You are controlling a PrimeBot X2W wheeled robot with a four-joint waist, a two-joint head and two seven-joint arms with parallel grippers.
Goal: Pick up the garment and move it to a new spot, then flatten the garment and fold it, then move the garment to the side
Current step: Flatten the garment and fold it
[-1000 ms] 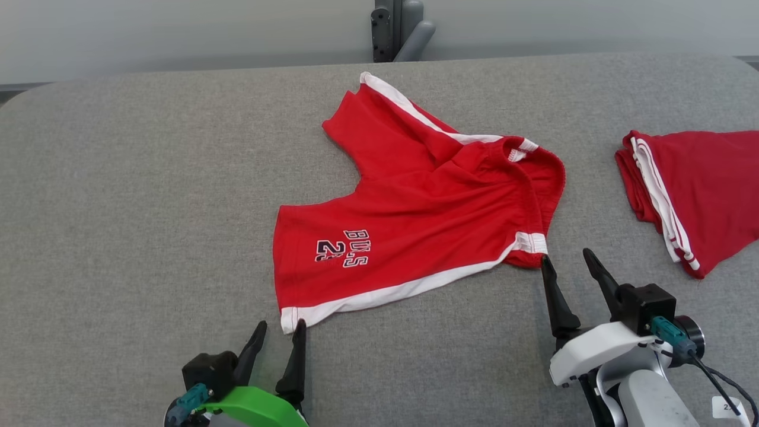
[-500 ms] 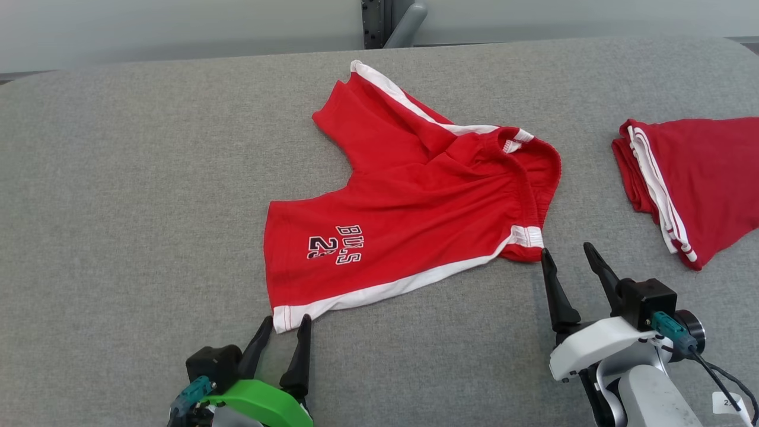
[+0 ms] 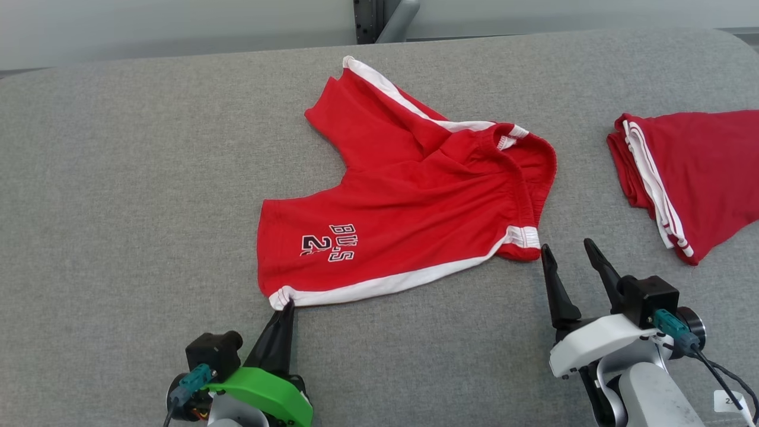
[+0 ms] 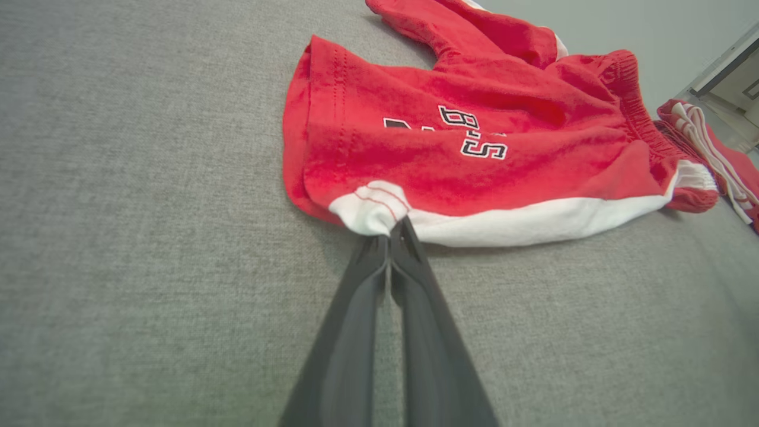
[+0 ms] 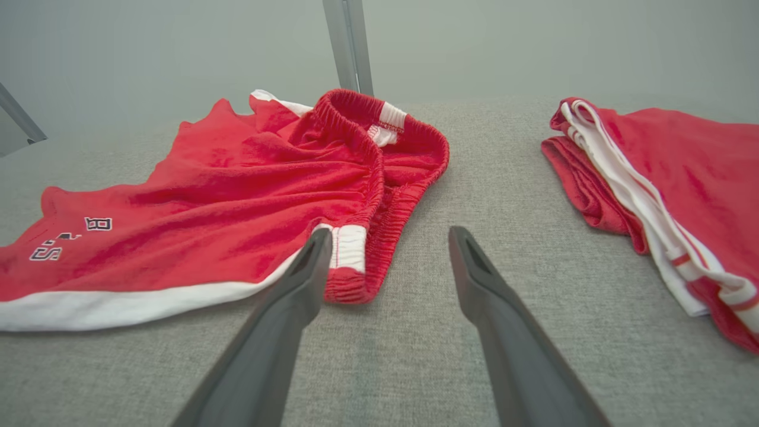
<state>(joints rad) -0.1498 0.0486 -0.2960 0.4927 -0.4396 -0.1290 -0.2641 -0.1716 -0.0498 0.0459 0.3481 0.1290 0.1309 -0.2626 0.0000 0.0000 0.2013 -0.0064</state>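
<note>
Grey felt covered our table (image 3: 118, 178), with the red shorts (image 3: 415, 201) rumpled at its middle. Our left gripper (image 3: 289, 306) pinched their near-left hem corner; our right gripper (image 3: 565, 245) gaped beside the waistband. We judged it should grip there before lifting evenly.

On the red shorts (image 3: 415, 201), just beyond the left claw (image 3: 287, 307), I read dark white-edged lettering: "BU" and "S", a crease hiding the middle letters, and beside them a "2" with an unreadable second digit. A small white tag (image 3: 727, 405) behind the right claw (image 3: 566, 245) began with "2"; the rest was cut off.
</note>
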